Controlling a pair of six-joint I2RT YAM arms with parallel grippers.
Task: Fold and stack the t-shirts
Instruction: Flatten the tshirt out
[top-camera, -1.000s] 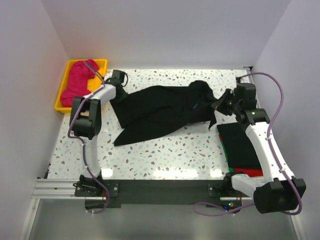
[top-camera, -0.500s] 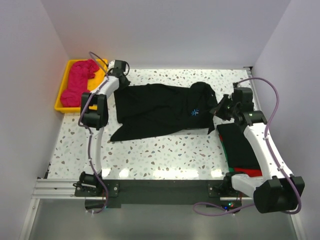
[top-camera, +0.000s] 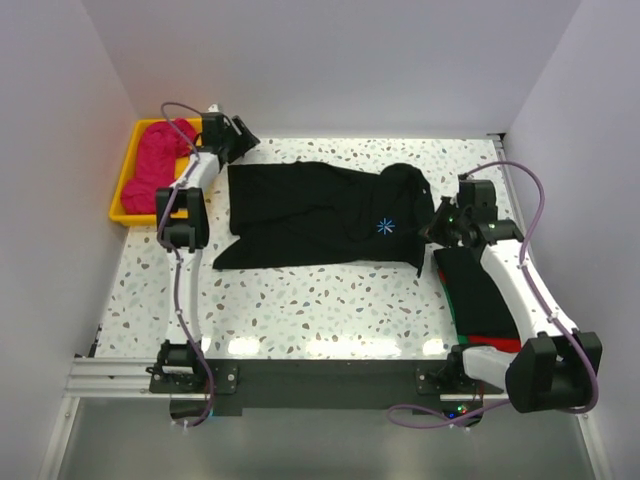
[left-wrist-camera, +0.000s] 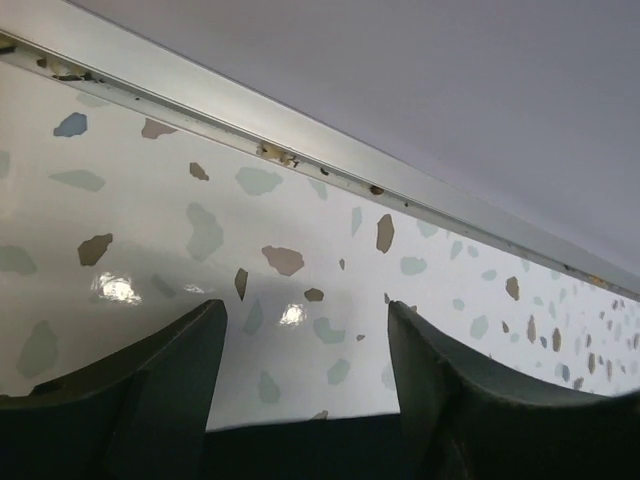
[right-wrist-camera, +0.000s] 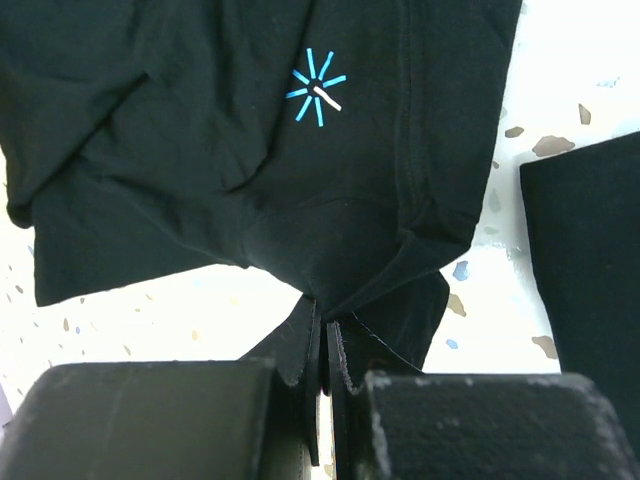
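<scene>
A large black shirt (top-camera: 320, 215) lay spread across the middle of the speckled table (top-camera: 330, 300), mostly flat, its blue starburst logo (top-camera: 385, 226) facing up and its right end bunched into a hump. The right gripper (top-camera: 432, 230) was at that end, jaws pressed together on a pinch of the shirt's edge, as the wrist view showed (right-wrist-camera: 325, 370). The left gripper (top-camera: 243, 138) hung by the shirt's far left corner with its jaws wide apart and nothing between them, only bare table below it. A pink shirt (top-camera: 160, 160) lay crumpled in a yellow tray (top-camera: 125, 205) at the far left, and a folded stack (top-camera: 478, 290), black with a red edge, sat under the right arm. This looked like the spreading step, before any fold of the black shirt. The next move would probably call for flattening the bunched right end, then gripping one long edge with both grippers for the first fold.
</scene>
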